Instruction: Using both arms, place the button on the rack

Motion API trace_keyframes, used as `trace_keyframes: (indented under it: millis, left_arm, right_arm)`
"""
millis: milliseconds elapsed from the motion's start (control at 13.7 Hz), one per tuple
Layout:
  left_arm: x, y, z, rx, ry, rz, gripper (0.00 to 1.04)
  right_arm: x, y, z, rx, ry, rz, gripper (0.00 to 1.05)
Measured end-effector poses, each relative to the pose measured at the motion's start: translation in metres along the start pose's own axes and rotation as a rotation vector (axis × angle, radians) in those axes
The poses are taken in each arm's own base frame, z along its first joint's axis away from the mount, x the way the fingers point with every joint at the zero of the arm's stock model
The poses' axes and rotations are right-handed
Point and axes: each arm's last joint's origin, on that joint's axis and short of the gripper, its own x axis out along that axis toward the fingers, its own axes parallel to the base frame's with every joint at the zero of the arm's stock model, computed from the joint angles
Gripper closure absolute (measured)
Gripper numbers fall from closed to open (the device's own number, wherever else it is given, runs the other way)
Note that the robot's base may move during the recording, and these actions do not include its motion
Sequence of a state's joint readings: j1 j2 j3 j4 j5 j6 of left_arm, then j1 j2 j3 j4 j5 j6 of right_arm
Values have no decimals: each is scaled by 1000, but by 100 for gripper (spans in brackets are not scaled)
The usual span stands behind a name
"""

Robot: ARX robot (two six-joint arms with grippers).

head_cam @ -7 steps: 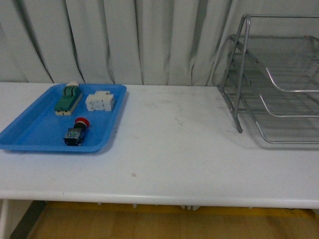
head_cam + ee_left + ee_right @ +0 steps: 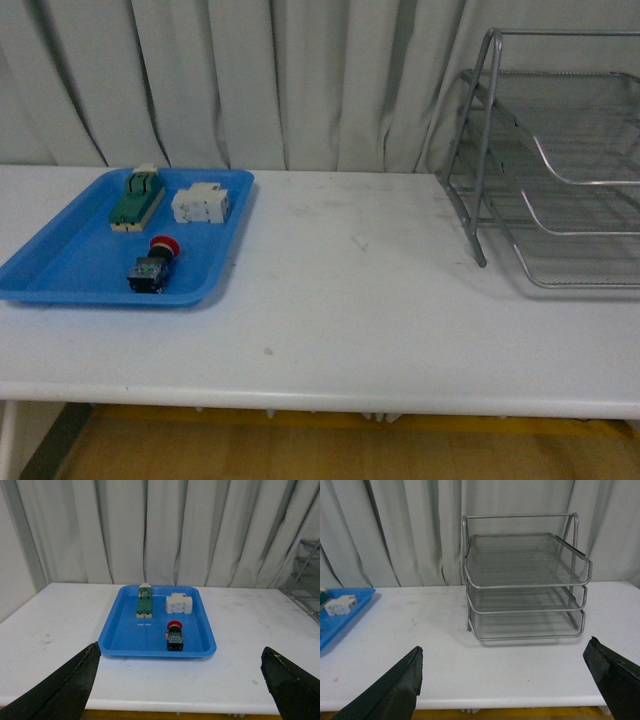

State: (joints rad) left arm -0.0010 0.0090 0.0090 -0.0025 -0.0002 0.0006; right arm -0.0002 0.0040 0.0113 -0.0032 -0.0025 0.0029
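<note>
The button (image 2: 155, 264), red cap on a dark body, lies in the blue tray (image 2: 60, 262) at the table's left; it also shows in the left wrist view (image 2: 174, 636). The silver three-tier wire rack (image 2: 560, 170) stands at the table's right and shows whole in the right wrist view (image 2: 525, 585). My left gripper (image 2: 182, 685) is open and empty, back from the table's front edge, facing the tray. My right gripper (image 2: 510, 685) is open and empty, back from the front edge, facing the rack. Neither arm shows in the front view.
In the blue tray (image 2: 125, 640) a green-and-cream switch block (image 2: 135, 200) and a white breaker block (image 2: 201, 205) lie behind the button. White table (image 2: 340, 300) with pleated curtains behind. The tray's corner shows in the right wrist view (image 2: 350, 612).
</note>
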Motion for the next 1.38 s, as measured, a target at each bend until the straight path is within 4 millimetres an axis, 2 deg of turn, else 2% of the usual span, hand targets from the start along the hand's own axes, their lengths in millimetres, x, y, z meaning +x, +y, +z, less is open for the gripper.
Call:
trace_keyframes:
  millis: [874, 947, 1020, 1166, 1312, 1384]
  left_arm:
    - [0, 0, 0, 0, 0, 0, 7]
    - [0, 0, 0, 0, 0, 0, 7]
    - [0, 0, 0, 0, 0, 0, 7]
    - [0, 0, 0, 0, 0, 0, 7]
    - [0, 0, 0, 0, 0, 0, 7]
    - [0, 0, 0, 0, 0, 0, 7]
  right_arm:
    - [0, 0, 0, 0, 0, 0, 6]
    - [1, 0, 0, 18, 4, 42, 6]
    - [12, -10, 11, 56, -14, 95, 6]
    - [48, -40, 53, 72, -123, 83, 6]
    - [64, -56, 69, 85, -168, 40, 6]
    - [94, -89, 90, 151, -211, -31, 6]
